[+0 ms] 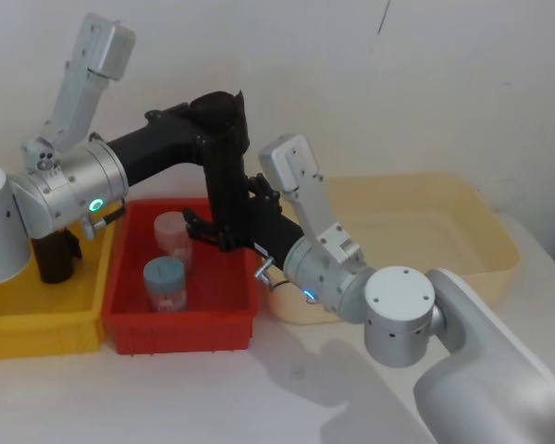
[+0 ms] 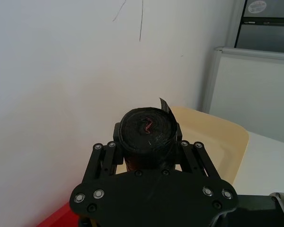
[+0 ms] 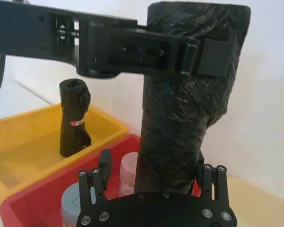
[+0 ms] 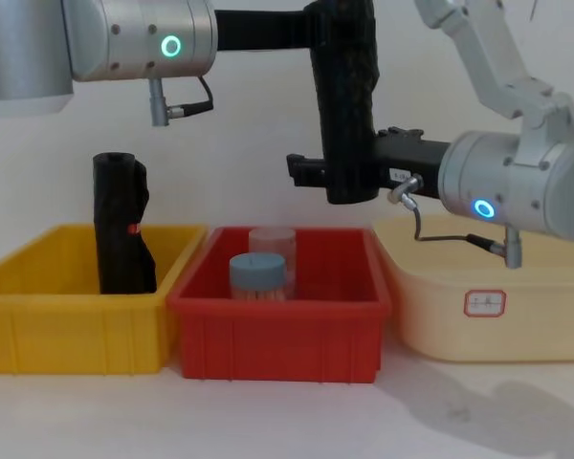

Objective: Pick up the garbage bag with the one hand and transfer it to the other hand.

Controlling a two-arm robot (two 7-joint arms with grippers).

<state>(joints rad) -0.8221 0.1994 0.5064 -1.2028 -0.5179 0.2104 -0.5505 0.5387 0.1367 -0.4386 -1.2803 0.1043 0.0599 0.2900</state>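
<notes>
Closest to the robot's body, the blue-lit right arm is reaching forward over the red bin point(image 4: 277, 325). Its right gripper point(image 3: 155, 176) is sitting around the lower end of the garbage bag point(image 3: 180, 109) with its fingers apart, one on each side and a gap showing beside the roll, so it seems to be lining up to receive the bag rather than gripping it. Just beyond, the bag is hanging upright in the air above the red bin, well clear of the two jars point(image 4: 260, 268) standing inside, which is leaving its bottom end free for a second grasp. Higher up, the green-lit left gripper point(image 2: 148, 136) is clamping the roll near its top, fingers pressed against both flanks and likely carrying all its weight. Farther off to the left, a second black roll point(image 4: 122, 229) is leaning in the yellow bin point(image 4: 67, 335), wearing a small red mark too small to read. The cream tub point(image 4: 517, 330) on the right is carrying a white label point(image 4: 485, 303) whose faint marks cannot be made out, and a reddish squiggle is showing at the core of the held roll's end
</notes>
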